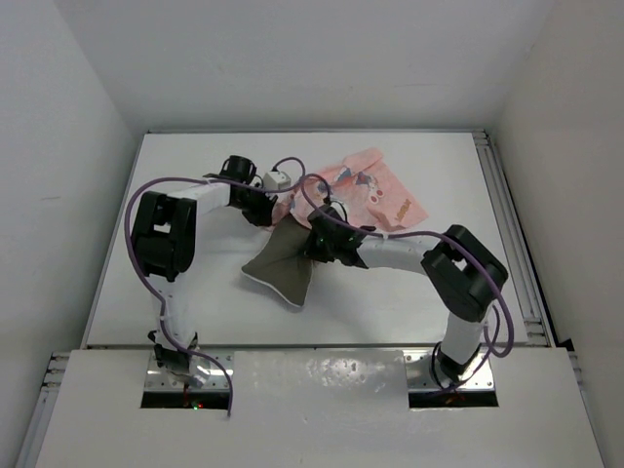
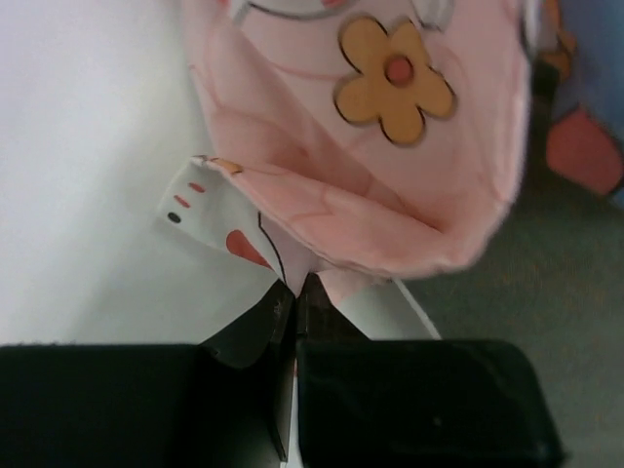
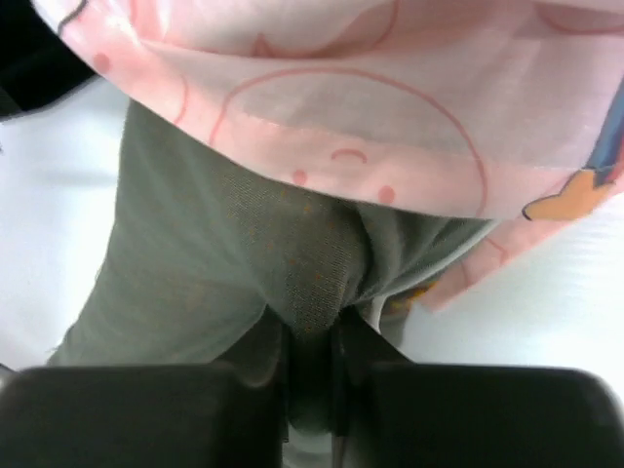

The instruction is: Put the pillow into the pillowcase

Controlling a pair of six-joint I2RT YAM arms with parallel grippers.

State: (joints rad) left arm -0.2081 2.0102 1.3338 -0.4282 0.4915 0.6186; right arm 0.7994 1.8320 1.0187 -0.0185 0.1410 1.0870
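The olive-grey pillow (image 1: 281, 265) lies mid-table, its far end going into the mouth of the pink printed pillowcase (image 1: 375, 190) behind it. My left gripper (image 1: 281, 207) is shut on the pillowcase's open edge; in the left wrist view the pink fabric (image 2: 390, 175) gapes open above the pinched edge (image 2: 297, 283). My right gripper (image 1: 314, 237) is shut on a fold of the pillow (image 3: 292, 263), with the pillowcase hem (image 3: 390, 107) draped over the pillow just ahead of the fingers.
The white table (image 1: 195, 185) has a raised rail along its right edge (image 1: 512, 234). White walls enclose the left, back and right. Purple cables loop over both arms near the pillowcase.
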